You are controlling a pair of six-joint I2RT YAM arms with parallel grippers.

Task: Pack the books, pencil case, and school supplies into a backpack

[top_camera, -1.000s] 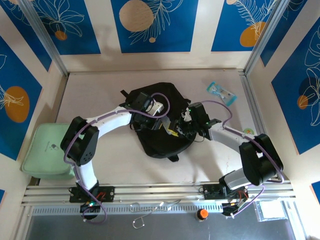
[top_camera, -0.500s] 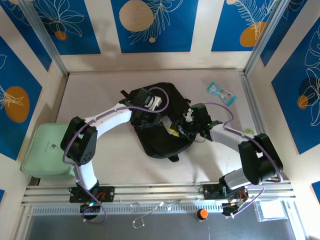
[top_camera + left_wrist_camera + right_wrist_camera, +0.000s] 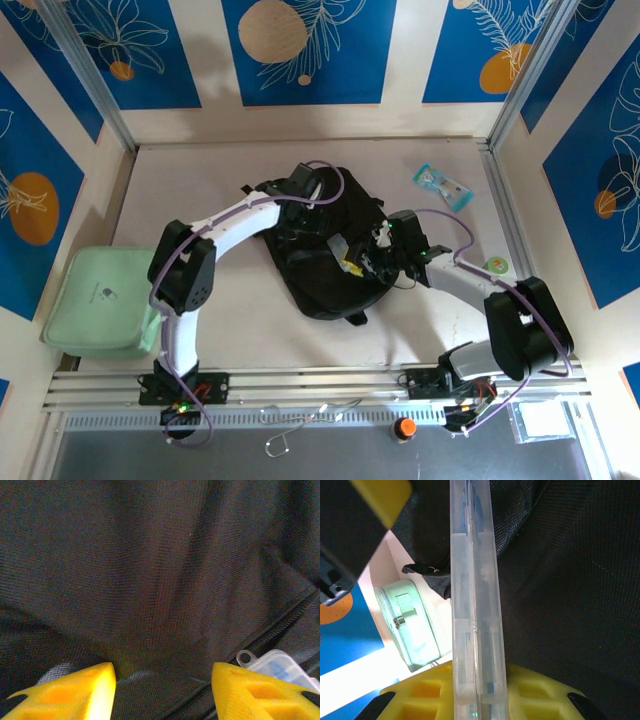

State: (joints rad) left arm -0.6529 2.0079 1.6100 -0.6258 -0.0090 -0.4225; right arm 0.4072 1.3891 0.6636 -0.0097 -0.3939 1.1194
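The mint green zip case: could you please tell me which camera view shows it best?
Top external: the mint green zip case lies almost whole, seen from above, at the table's near left corner. The right wrist view catches its zipped side, small, beyond the backpack.

Left gripper point(image 3: 162, 690) close over the black backpack point(image 3: 150, 570), its yellow fingers point(image 3: 75, 687) spread apart with only fabric between them; a zipper point(image 3: 280, 627) slants across the lower right, and a clear plastic box point(image 3: 277, 665) sits just beside one finger.
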